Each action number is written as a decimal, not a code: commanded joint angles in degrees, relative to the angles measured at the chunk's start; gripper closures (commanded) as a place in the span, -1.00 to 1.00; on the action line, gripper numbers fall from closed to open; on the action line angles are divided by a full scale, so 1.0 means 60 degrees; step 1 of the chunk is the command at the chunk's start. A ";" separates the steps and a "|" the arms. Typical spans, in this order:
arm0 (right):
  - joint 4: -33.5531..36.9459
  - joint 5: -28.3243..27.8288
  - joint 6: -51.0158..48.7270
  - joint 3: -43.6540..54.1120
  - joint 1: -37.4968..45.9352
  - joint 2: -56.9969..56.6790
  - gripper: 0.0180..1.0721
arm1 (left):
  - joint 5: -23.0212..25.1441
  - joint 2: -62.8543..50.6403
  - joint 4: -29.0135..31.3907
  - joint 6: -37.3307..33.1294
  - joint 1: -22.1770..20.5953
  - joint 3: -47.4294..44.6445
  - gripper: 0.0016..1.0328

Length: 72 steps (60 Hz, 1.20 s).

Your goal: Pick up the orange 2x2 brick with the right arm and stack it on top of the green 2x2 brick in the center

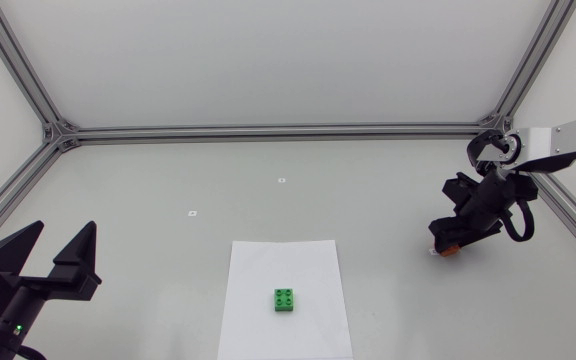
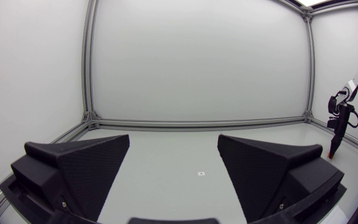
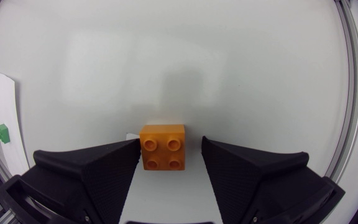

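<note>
The orange 2x2 brick (image 3: 163, 147) lies studs up on the table between the fingers of my right gripper (image 3: 169, 144). The gripper is open: one finger is almost against the brick, while a gap shows on the other side. From above, the right gripper (image 1: 444, 243) points down at the table's right side, and only a sliver of orange brick (image 1: 451, 252) shows under it. The green 2x2 brick (image 1: 286, 300) sits on a white paper sheet (image 1: 268, 265) at the centre front, far from the right gripper. My left gripper (image 1: 60, 256) is open and empty at the front left.
Two small white markers (image 1: 281, 180) (image 1: 193, 213) lie on the table behind the sheet. An aluminium frame (image 1: 268, 131) runs along the back and sides. The right frame rail (image 1: 568, 220) is close to my right arm.
</note>
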State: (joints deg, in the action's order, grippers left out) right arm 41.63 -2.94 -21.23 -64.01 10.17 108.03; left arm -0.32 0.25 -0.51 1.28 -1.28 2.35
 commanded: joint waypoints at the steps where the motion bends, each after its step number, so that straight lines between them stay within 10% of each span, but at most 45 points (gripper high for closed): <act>1: -0.0024 -0.0008 -0.0226 0.0238 -0.0070 -0.0090 -0.28 | 0.0038 0.0075 0.0144 -0.0125 0.0037 -0.0392 -0.92; 72: 0.0035 0.0182 -0.0094 0.0312 -0.0363 -0.0309 -0.01 | 0.0038 0.0075 0.0144 -0.0125 0.0037 -0.0392 -0.92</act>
State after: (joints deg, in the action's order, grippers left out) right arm 41.76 -2.17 -21.65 -63.57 8.29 106.17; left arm -0.34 0.25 -0.49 1.28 -1.28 2.35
